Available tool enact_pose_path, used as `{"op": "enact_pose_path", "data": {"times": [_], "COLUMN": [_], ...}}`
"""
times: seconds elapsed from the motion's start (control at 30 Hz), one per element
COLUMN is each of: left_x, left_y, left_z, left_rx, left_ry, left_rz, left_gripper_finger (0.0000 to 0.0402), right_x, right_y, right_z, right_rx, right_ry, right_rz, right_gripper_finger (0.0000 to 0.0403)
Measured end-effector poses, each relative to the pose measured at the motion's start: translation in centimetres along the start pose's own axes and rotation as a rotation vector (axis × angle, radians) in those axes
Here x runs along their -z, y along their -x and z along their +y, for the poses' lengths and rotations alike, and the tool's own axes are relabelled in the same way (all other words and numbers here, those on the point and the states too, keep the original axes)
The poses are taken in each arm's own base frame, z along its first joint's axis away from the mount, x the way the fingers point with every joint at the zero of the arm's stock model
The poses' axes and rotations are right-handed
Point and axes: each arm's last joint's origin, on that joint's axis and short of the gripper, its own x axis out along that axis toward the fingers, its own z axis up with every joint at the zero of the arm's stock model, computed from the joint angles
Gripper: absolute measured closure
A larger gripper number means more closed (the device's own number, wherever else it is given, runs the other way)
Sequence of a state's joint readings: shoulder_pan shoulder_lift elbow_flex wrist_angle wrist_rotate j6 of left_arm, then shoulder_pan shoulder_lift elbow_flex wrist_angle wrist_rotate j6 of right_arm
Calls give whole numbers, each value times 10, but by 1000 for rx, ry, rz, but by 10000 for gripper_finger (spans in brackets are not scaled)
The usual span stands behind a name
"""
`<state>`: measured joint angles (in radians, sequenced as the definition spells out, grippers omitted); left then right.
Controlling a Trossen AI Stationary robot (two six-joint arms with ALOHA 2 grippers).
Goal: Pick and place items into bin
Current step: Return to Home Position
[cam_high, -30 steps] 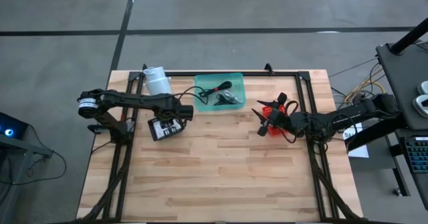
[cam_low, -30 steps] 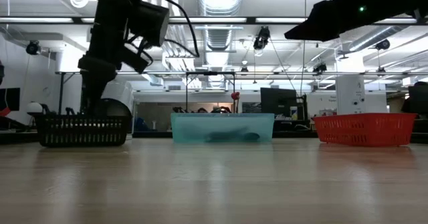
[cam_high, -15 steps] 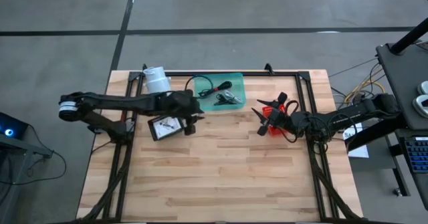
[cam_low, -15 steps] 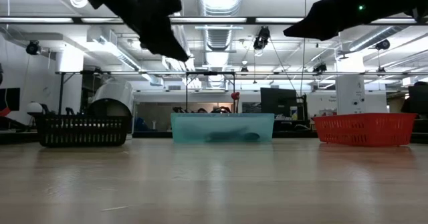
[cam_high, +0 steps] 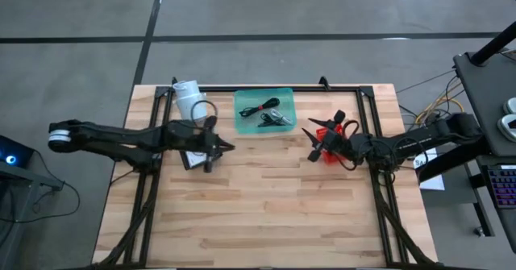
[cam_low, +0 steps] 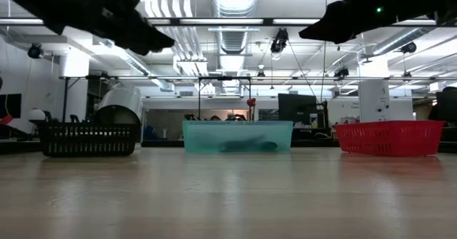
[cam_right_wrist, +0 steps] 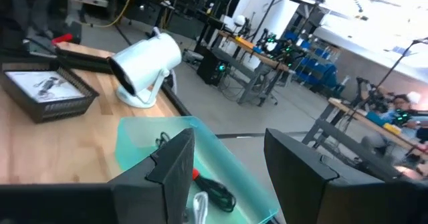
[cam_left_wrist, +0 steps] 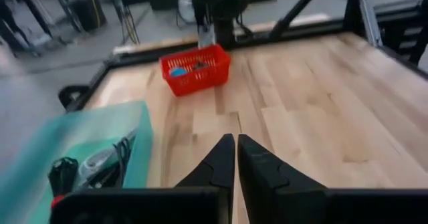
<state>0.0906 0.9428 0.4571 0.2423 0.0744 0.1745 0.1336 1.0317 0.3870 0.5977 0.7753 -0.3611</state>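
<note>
Sorting looks done: thin black cable (cam_high: 256,109) and bundled black and grey-white cables lie in the translucent teal plastic bin (cam_high: 239,102) at the table's far edge, and a flat white packet (cam_right_wrist: 40,85) in the black mesh basket (cam_right_wrist: 53,107) toward the left edge. Left gripper (cam_left_wrist: 235,140), fingers together, hangs over that basket's edge; right gripper (cam_right_wrist: 229,150), fingers apart and empty, is over the red mesh basket (cam_left_wrist: 200,77); only homing seems left
</note>
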Motion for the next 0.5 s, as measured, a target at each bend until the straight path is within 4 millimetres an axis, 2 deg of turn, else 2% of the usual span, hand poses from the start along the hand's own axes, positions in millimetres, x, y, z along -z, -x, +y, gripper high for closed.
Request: {"op": "enact_pose_path", "data": {"times": [0.27,0.5], "left_x": [10,24], "left_y": [32,49], "left_z": [-4,-8], "left_rx": [-23,-34], "left_ry": [-56,-112], "left_rz": [-122,-177], "left_gripper_finger": [401,401], "right_x": [2,6], "right_y": [-14,-23], "right_z": [2,4], "right_rx": [37,67], "right_ry": [33,73], "right_rz": [-33,-47], "right_gripper_finger": [234,234]}}
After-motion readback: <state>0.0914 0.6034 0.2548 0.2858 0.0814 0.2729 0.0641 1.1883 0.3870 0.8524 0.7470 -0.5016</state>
